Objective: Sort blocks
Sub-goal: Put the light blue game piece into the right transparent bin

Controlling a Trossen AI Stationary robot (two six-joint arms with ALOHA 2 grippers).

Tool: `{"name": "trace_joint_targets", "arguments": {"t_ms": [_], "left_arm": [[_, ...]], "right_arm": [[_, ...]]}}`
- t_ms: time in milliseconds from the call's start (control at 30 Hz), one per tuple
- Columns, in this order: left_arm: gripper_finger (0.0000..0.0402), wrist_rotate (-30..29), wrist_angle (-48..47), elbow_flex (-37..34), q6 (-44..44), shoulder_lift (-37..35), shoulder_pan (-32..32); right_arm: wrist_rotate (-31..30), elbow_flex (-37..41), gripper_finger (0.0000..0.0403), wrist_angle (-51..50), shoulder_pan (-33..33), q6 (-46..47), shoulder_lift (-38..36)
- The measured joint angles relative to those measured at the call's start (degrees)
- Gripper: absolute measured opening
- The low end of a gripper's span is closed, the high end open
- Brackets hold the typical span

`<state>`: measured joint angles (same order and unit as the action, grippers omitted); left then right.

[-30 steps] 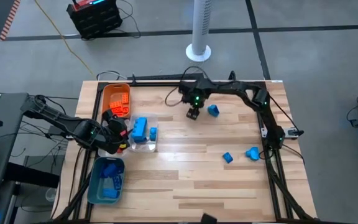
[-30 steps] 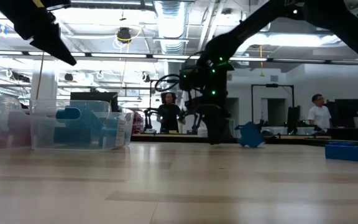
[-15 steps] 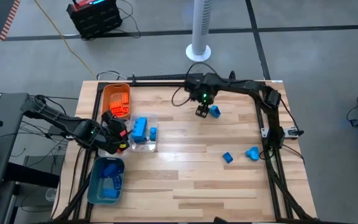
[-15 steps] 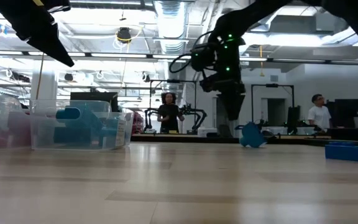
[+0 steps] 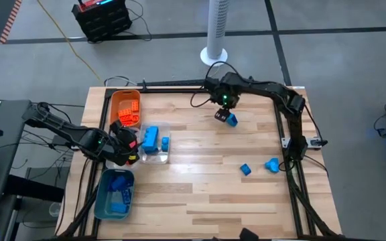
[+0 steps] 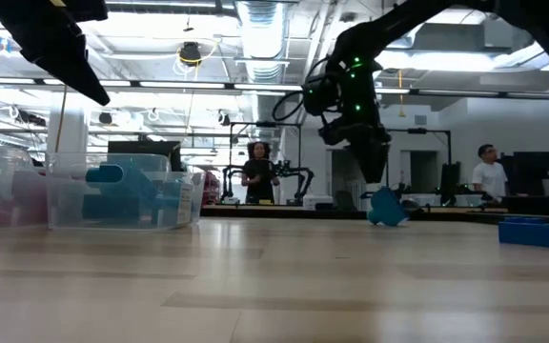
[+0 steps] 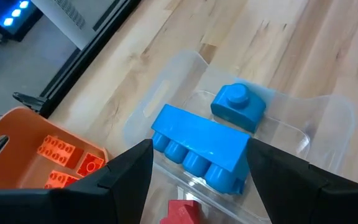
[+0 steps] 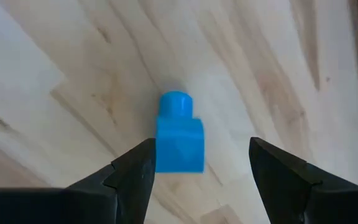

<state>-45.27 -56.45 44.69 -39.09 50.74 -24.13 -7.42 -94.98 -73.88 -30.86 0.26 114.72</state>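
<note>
Near the table's far edge, we are lining up the right gripper (image 8: pixel 197 180) over a small blue block (image 8: pixel 179 134).
We are keeping its fingers spread and empty to straddle the block, which is lying on its side, its long axis along its stud; our left gripper (image 7: pixel 194 186) is waiting, spread, over the clear tray (image 7: pixel 328 118).

robotics lab: open hall with ceiling ducts (image 6: pixel 260 33), other robot rigs (image 6: pixel 298 181), monitors (image 6: pixel 532 171), people (image 6: pixel 489 176) standing behind the tabletop (image 6: pixel 274 286).
</note>
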Motion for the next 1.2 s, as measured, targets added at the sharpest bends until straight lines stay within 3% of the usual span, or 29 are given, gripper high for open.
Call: {"name": "trace_joint_targets", "arguments": {"t_ms": [300,900,1200], "left_arm": [[0.0254,2.7,0.4,-2.6,-0.1,0.0,0.0],[0.0254,2.6,0.9,-2.6,0.1,-0.1,0.0],[0.0254,2.9,0.9,-2.6,0.2,-0.1,0.0]], "right_arm": [[0.2,3.3,0.0265,-2.2,1.0,1.3,0.1],[2.9,7.0,0.0265,0.2,0.8,1.4,0.1],[3.1,12.1,0.0265,8.1,0.8,1.0,0.1]]}}
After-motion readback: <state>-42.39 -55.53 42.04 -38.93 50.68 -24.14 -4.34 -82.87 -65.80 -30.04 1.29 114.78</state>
